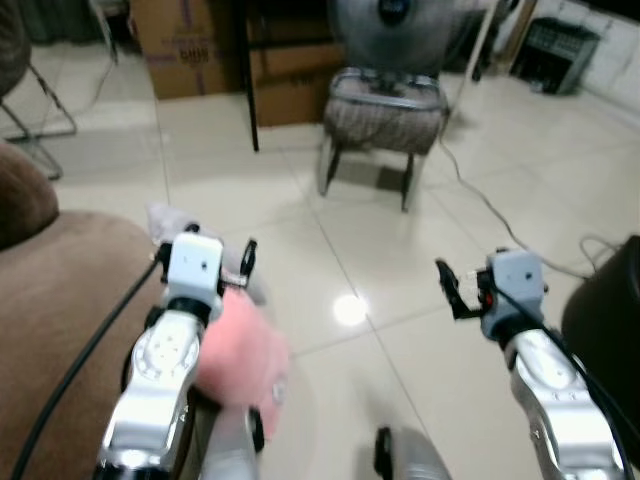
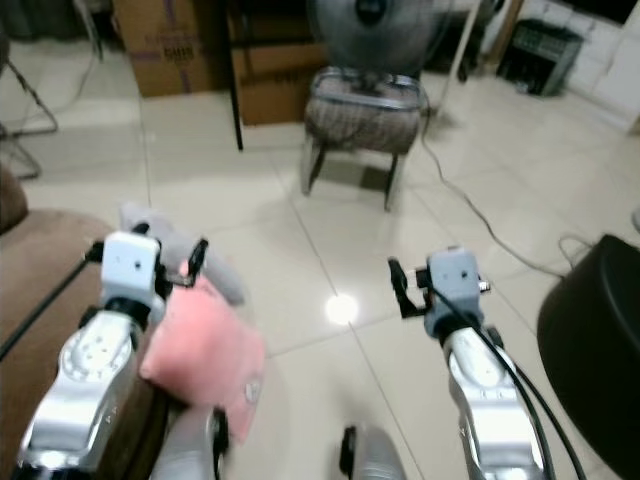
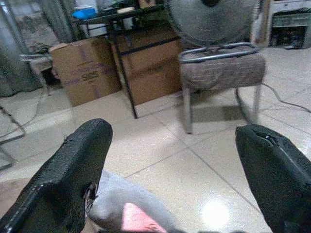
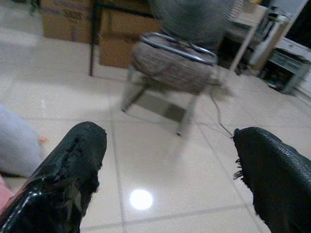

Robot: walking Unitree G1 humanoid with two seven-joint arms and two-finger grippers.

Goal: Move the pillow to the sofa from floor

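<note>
Left gripper (image 1: 222,250) and right gripper (image 1: 447,283) agape, empty, pink pillow (image 1: 243,360) on tiled floor (image 1: 420,250)

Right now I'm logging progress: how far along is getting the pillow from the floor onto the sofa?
Done: the robot stands by the pink pillow, which lies on the tiled floor beside the brown sofa. In hand: nothing is gripped; the left gripper hovers above the pillow, the right gripper is off to the side, both with jaws open. Left: grasp, lift and place it on the sofa.
</note>
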